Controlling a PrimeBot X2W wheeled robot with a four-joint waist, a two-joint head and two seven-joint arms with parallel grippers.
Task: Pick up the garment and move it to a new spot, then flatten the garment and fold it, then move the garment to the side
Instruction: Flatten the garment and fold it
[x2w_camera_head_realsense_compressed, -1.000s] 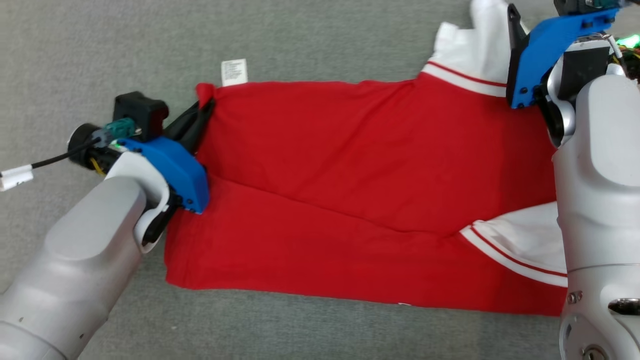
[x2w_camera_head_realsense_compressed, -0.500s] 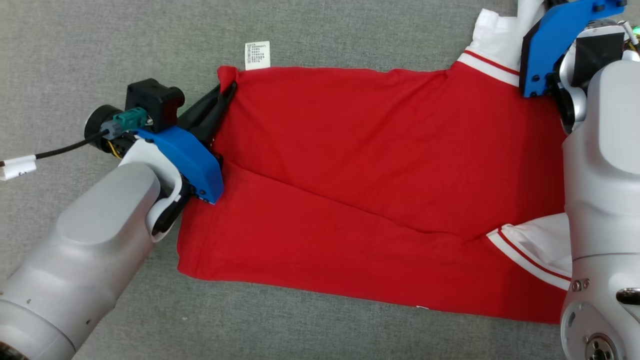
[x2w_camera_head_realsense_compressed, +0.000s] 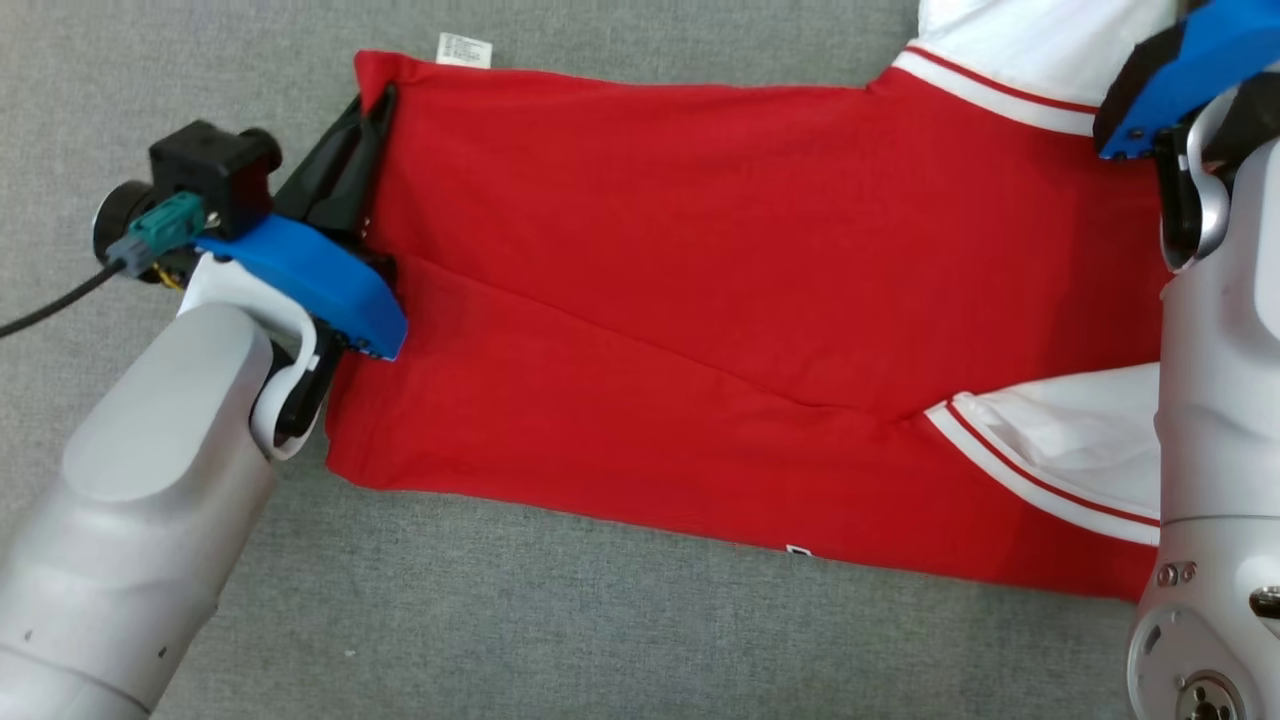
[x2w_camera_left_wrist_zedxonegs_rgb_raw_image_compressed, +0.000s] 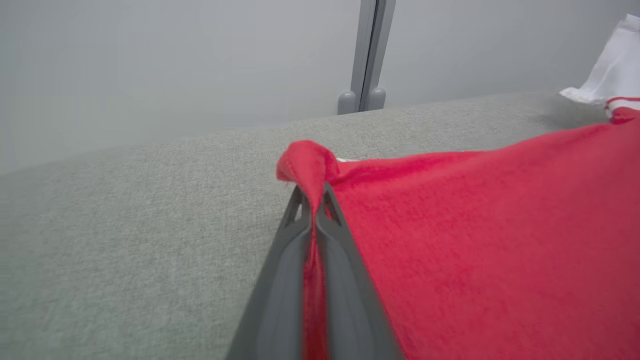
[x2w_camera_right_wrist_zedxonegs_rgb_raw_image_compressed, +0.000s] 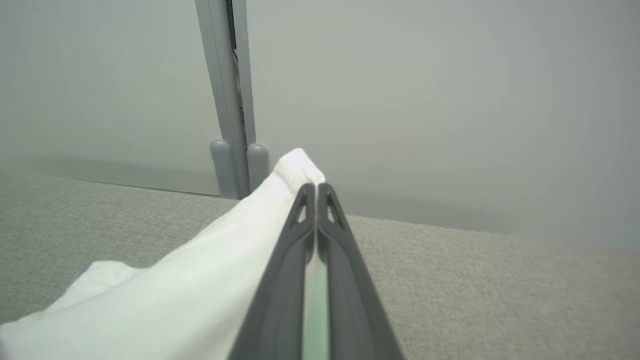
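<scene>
The garment (x2w_camera_head_realsense_compressed: 700, 300) is a red shirt with white, red-striped sleeves, spread on the grey fabric surface (x2w_camera_head_realsense_compressed: 600, 620) with a diagonal fold across its middle. My left gripper (x2w_camera_head_realsense_compressed: 372, 98) is at its far-left corner, shut on a bunched bit of red cloth (x2w_camera_left_wrist_zedxonegs_rgb_raw_image_compressed: 307, 162); in the left wrist view the cloth runs between the two fingers of the left gripper (x2w_camera_left_wrist_zedxonegs_rgb_raw_image_compressed: 313, 192). My right gripper (x2w_camera_right_wrist_zedxonegs_rgb_raw_image_compressed: 316, 187) is shut on the white sleeve (x2w_camera_right_wrist_zedxonegs_rgb_raw_image_compressed: 200, 280), whose edge sticks out past the fingertips. The right arm's blue wrist housing (x2w_camera_head_realsense_compressed: 1175, 75) sits over the far white sleeve (x2w_camera_head_realsense_compressed: 1010, 40).
A white care label (x2w_camera_head_realsense_compressed: 463, 50) pokes out at the garment's far-left hem. A black cable (x2w_camera_head_realsense_compressed: 50, 305) trails from the left wrist. Beyond the surface's far edge stands a pale wall with a vertical grey post (x2w_camera_right_wrist_zedxonegs_rgb_raw_image_compressed: 232, 100).
The right gripper has shut on the white sleeve. The left gripper keeps its hold on the red corner. The whole head picture has shifted, so the camera has moved.
</scene>
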